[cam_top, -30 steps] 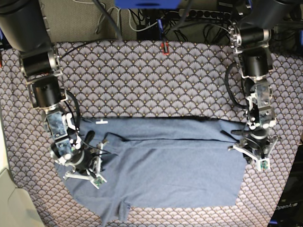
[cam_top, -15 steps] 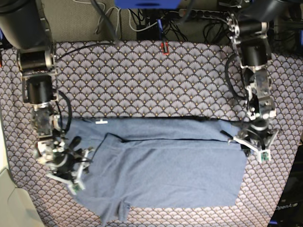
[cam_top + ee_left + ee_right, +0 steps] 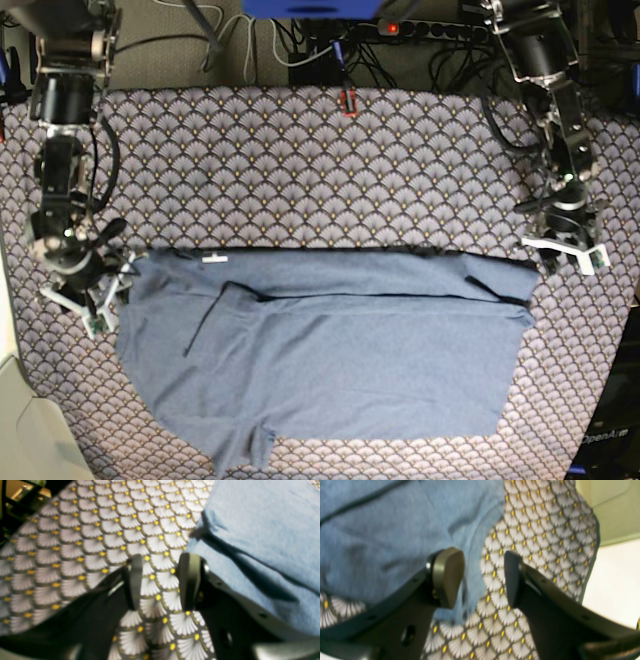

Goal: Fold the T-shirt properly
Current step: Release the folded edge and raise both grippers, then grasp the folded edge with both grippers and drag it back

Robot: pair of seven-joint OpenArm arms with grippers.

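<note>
Currently the T-shirt (image 3: 330, 350) lies flat on the scallop-patterned tablecloth (image 3: 300, 160) covering the bench, toward the bench's front edge, its long axis running side to side between the 2 arms. A small white neck tag (image 3: 213, 258) shows on its far folded edge near the base view's left end, and 1 sleeve sticks out at the front-left. The left tool (image 3: 160, 580) has its fingers apart over bare tablecloth just beside the shirt's end, holding nothing. The right tool (image 3: 483, 577) is also spread apart and empty, 1 finger (image 3: 448, 575) above the cloth's edge.
</note>
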